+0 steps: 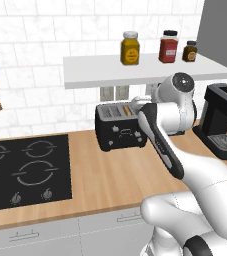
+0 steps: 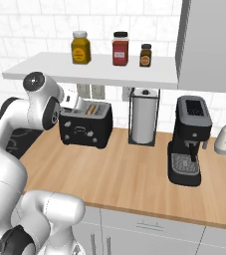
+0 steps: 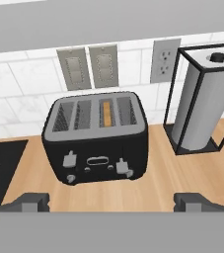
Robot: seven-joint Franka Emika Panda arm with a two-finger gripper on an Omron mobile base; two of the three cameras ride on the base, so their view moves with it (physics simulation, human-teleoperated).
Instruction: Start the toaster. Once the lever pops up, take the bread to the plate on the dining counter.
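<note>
The black toaster [image 3: 96, 138] stands on the wood counter against the tiled wall, also seen in the left base view [image 1: 120, 127] and the right base view [image 2: 86, 124]. The bread [image 3: 106, 113] sits down in one of its right-hand slots, only its tan top edge showing. Two pale levers [image 3: 69, 159] are on the front, the left one up and the right one down. My gripper [image 3: 111, 201] is open, hovering above and in front of the toaster, touching nothing. From the base, the hand [image 1: 137, 104] hangs by the toaster's upper right corner. The plate and the dining counter are out of view.
A paper towel roll in a black wire holder [image 3: 202, 106] stands right of the toaster. Further right is a black coffee machine [image 2: 189, 142] and a white spray bottle [image 2: 224, 137]. A black hob [image 1: 25, 170] lies left. A shelf [image 2: 94, 69] with three jars hangs overhead.
</note>
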